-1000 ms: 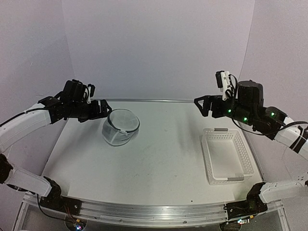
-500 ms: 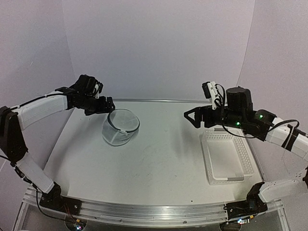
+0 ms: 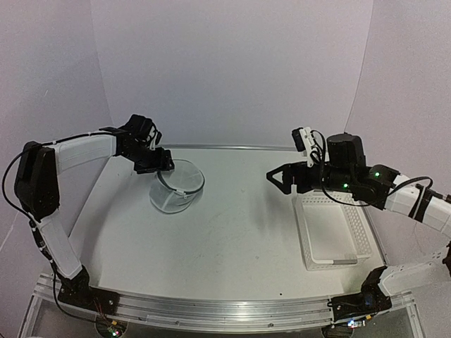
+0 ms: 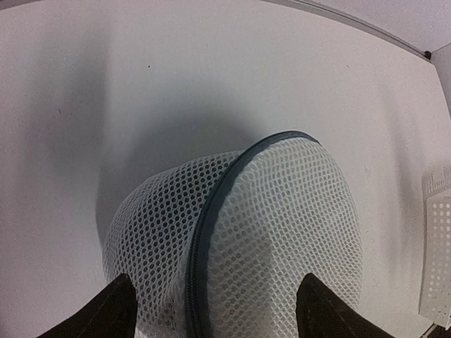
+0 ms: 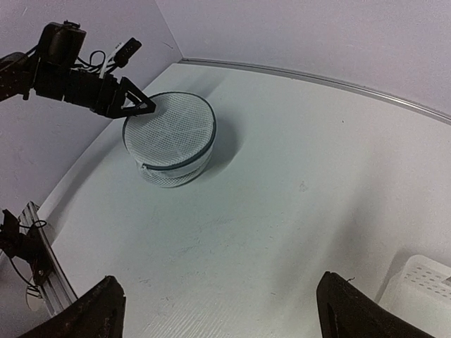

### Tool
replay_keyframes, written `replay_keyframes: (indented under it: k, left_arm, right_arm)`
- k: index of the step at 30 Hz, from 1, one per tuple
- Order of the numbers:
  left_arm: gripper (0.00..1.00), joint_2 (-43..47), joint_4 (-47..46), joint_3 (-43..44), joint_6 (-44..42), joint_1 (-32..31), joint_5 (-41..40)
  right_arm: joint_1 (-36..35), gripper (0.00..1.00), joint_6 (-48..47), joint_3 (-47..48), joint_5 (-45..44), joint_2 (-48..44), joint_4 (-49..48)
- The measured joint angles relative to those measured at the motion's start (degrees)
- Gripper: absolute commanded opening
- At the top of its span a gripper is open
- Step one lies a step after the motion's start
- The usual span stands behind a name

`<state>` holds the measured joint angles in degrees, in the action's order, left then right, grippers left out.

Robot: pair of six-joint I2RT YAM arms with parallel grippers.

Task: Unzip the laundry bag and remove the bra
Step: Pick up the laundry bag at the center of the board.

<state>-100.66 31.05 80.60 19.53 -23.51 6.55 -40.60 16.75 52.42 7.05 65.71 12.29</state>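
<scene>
The laundry bag [image 3: 177, 186] is a white mesh cylinder with a dark rim and a thin zipper, standing at the table's back left. It fills the left wrist view [image 4: 282, 232] and shows in the right wrist view [image 5: 170, 139]. My left gripper [image 3: 163, 160] is open, just above the bag's back left rim, with its fingertips [image 4: 113, 313] either side of the dark zipper band. My right gripper [image 3: 279, 177] is open and empty, held high over the table's right half, above the basket's far left corner. The bra does not show in any view.
A white perforated plastic basket [image 3: 331, 227] lies at the right, with a corner in the right wrist view [image 5: 423, 296] and an edge in the left wrist view [image 4: 438, 246]. Purple walls close the back and sides.
My left gripper has moved right and back, from left of the bag to over its rim. My right gripper has moved left and a little lower, toward the middle of the table.
</scene>
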Motion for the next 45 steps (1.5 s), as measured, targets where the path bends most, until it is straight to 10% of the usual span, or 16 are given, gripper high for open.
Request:
replay_keyframes:
  k: [16,45]
  left_arm:
    - [0.01,-1.7,0.5,0.0,0.6,0.1,3.5]
    - [0.00,18.7,-21.2,-24.6,27.3,-3.4,17.0]
  right_arm:
    - [-0.5,0.91,1.9,-0.2,2.6,3.4,-1.3]
    - [-7.4,0.83,-4.9,-15.6,11.8,-3.1,-17.7]
